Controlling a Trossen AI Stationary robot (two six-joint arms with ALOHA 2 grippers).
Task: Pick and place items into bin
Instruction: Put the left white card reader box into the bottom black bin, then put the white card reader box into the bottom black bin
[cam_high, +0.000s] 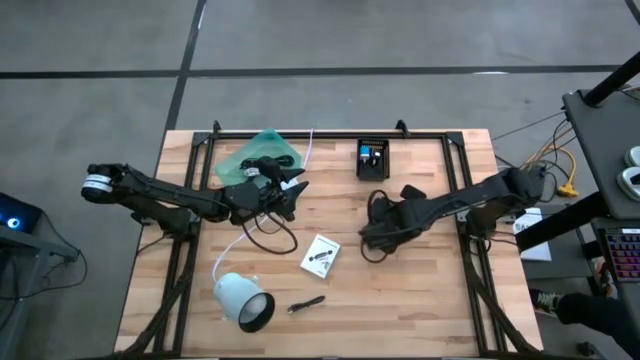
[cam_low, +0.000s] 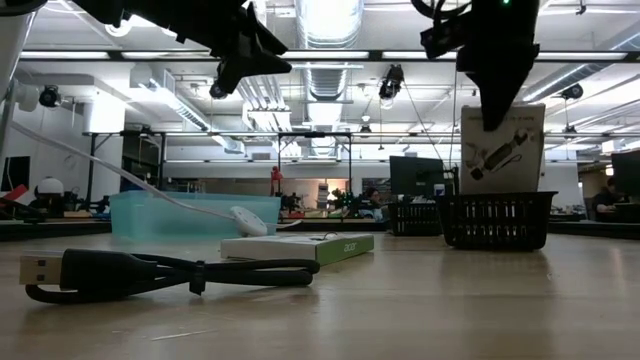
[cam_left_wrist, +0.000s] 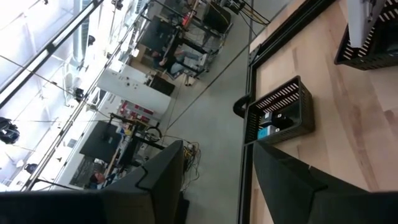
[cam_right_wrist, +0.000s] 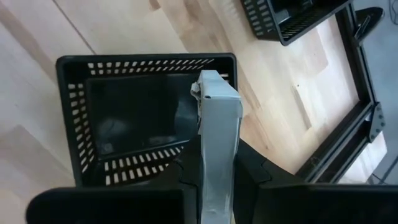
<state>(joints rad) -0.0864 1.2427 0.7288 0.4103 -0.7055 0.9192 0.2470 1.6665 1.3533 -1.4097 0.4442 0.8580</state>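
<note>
My right gripper (cam_right_wrist: 217, 182) hangs over a black mesh basket (cam_right_wrist: 124, 118) near the table's middle (cam_high: 375, 238) and is shut on a white printed card (cam_low: 502, 150). My left gripper (cam_left_wrist: 217, 186) is open and holds nothing, raised above the table (cam_high: 293, 195) near a teal bin (cam_high: 262, 155). A second white card or flat box (cam_high: 320, 256) lies flat on the wood. A black coiled cable (cam_low: 150, 272) with a USB plug also lies flat. It rests near the near edge. My right gripper pinches the white card by its upper end (cam_right_wrist: 216, 163) between the two fingers, coming from above and pointing down. The card hangs upright below the fingers, edge-on in the wrist view. Its lower edge (cam_low: 500, 190) reaches the rim of the black basket.
A second black basket (cam_high: 372, 160) with a blue item stands at the far edge. A white lamp-like cylinder (cam_high: 243, 300) lies near the left front. A long white cord runs to a round white disc (cam_low: 245, 215). Black frame rails (cam_high: 470, 190) border the table.
</note>
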